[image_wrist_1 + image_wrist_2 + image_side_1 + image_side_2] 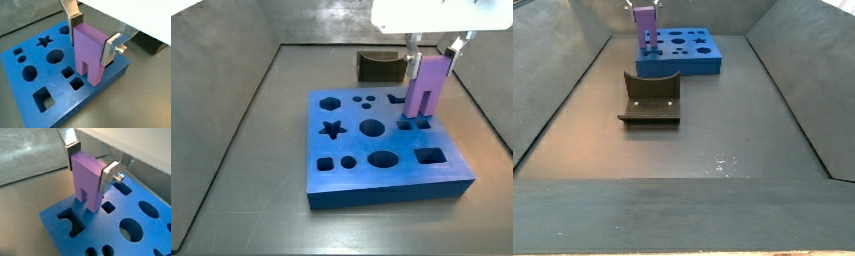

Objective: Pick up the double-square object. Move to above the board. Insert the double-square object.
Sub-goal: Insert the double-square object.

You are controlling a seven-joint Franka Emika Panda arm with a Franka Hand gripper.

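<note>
Double-square object held upright over the board, prongs down at their slots.

The tool (93,37) clamps the upper part of the double-square object (89,55) between its fingers (111,50), leaving the two prongs free below so they can enter the board (385,170). In a side view the purple block stands at the board's right edge, prong tips just above the paired square holes (414,125); depth is hard to judge. The fixture (651,100) sits apart on the floor.
</note>
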